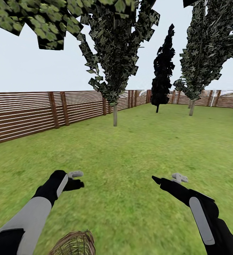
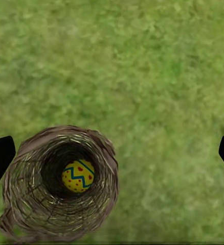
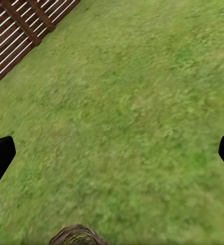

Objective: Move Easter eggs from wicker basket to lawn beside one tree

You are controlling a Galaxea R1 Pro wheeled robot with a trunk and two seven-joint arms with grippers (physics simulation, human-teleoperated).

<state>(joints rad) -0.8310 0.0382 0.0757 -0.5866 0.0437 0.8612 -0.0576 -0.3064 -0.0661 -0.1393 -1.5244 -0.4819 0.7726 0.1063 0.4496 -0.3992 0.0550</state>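
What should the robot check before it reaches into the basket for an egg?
1. Egg to grab: ok, one Easter egg lies at the bottom of the wicker basket.
2. Other two eggs: cannot tell.
3. Left end effector open and empty: ok, fingers wide apart.
4. Right end effector open and empty: ok.
5. Left end effector centred on the basket: not ok, basket sits off to one side.
6. Basket upright on the lawn: ok.

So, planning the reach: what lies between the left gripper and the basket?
Nothing; in the head view only bare grass separates the left gripper from the basket.
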